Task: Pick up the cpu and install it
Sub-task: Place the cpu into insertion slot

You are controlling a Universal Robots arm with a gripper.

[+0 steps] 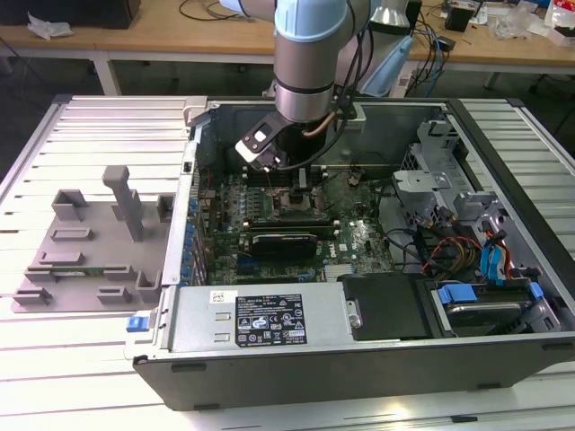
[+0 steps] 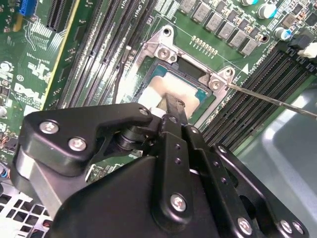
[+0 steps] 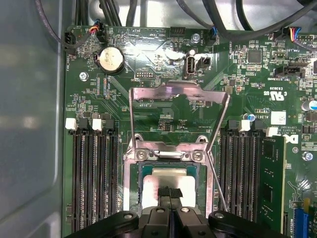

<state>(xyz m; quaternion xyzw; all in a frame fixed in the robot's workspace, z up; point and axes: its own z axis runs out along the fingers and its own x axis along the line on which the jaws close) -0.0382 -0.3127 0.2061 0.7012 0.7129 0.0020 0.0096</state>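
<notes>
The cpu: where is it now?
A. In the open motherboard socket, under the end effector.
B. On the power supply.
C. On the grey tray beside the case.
A: in the first wrist view the cpu lies flat inside the socket frame, with the end effector at its metal top.

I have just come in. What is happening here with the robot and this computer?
A robot arm reaches down into an open computer case. Its end effector, with tips shut together, is right over the cpu, which lies flat in the motherboard socket. The socket's metal cover plate stands open, so the cpu is seated but not yet clamped. I cannot tell whether the tips touch the cpu.
</notes>
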